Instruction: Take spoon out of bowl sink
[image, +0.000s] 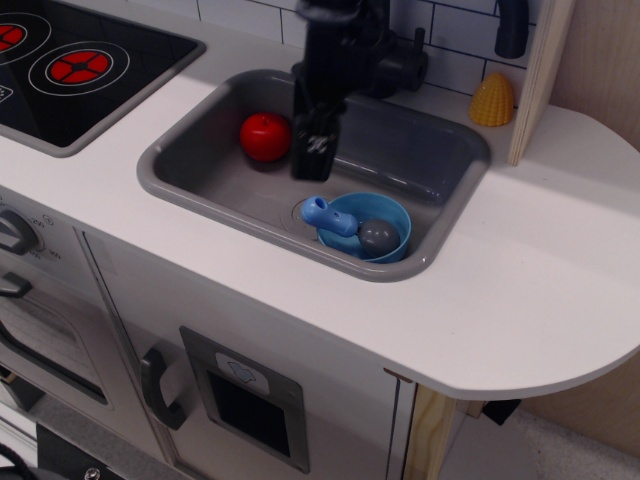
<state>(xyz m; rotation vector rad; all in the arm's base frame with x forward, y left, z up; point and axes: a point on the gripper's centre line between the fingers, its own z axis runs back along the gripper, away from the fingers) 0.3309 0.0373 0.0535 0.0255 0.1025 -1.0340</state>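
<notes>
In the near right corner of the grey sink, the light-blue bowl is sitting on the basin floor with the spoon lying in it, its grey scoop resting inside and its blue handle sticking out over the left rim. Above the middle of the sink, the black gripper is hanging just right of the red apple and apart from the spoon; it is holding nothing, and I cannot tell how far its jaws are parted.
</notes>
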